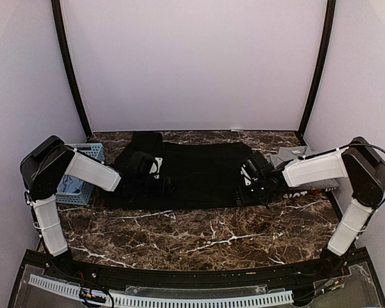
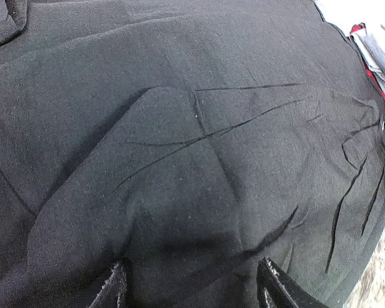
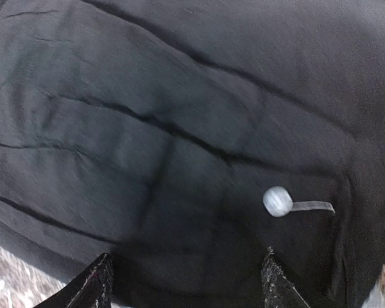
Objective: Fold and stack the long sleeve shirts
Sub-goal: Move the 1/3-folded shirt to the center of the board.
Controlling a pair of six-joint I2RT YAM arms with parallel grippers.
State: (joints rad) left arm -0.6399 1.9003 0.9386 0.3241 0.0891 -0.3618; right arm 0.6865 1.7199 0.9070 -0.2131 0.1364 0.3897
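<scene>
Overhead, the black shirt (image 1: 199, 170) lies spread flat across the middle of the frame, on the far half of the brown marbled desk (image 1: 199, 237). The left pincer (image 1: 162, 187) is low over its left part and the right pincer (image 1: 242, 192) is low over its right edge. Only the top view shows the light-blue basket (image 1: 83, 154) at the left, partly behind the left arm. It also shows a grey shirt (image 1: 294, 154) at the right, with a red-edged shirt (image 1: 305, 191) bearing white letters just below it, both partly covered by the right arm. The pincers themselves are too dark and small there to read, but the wrist views make them clear. In the left wrist view, two black fingers (image 2: 112, 289) stand well apart at the bottom edge, released, with creased black cloth filling the frame. A sliver of red and grey fabric shows in the upper right corner. In the right wrist view the fingers (image 3: 276, 282) are likewise spread and grasp nothing. A small pale button (image 3: 277, 201), which the top view cannot resolve, sits on the cloth just above the right finger. Marbled surface shows in the lower left corner.
</scene>
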